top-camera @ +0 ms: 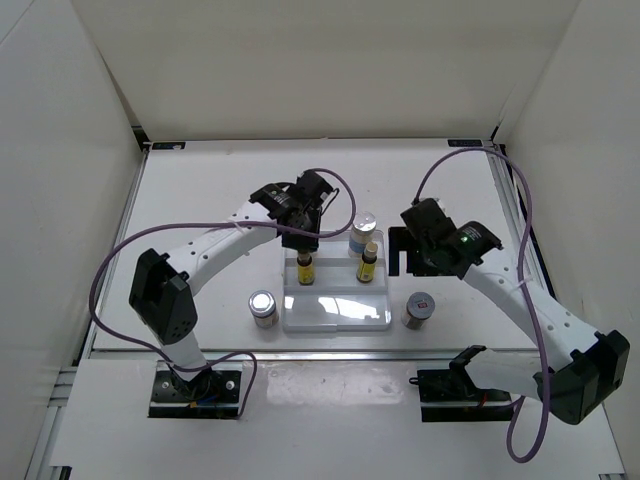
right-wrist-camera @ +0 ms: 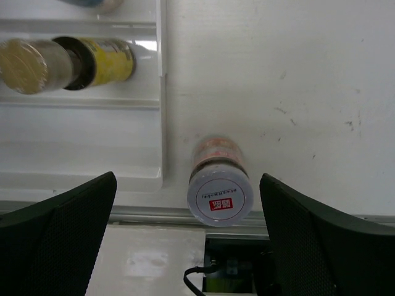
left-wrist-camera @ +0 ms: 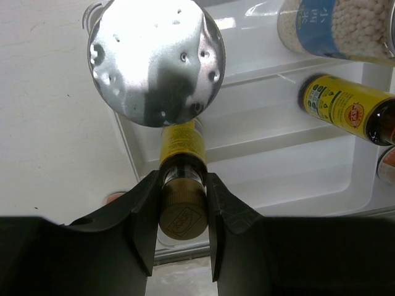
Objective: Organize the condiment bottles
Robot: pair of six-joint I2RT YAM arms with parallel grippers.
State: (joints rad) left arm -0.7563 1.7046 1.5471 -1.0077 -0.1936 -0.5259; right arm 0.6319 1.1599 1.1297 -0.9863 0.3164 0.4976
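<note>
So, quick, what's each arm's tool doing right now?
Left tool: closed on a small amber bottle.
Right tool: open, holding nothing.

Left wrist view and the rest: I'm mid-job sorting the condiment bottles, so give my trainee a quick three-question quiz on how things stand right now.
1. True or false: the left gripper is shut on the cap of an amber bottle.
2. Where does the red-and-white-lidded jar stand relative to the white tray?
A. On its top tier
B. On the table beside it
C. On its lowest tier
3. Fill in: above that jar, the right gripper hangs with its jaws ____.

Key: 1 true; 2 B; 3 open.
</note>
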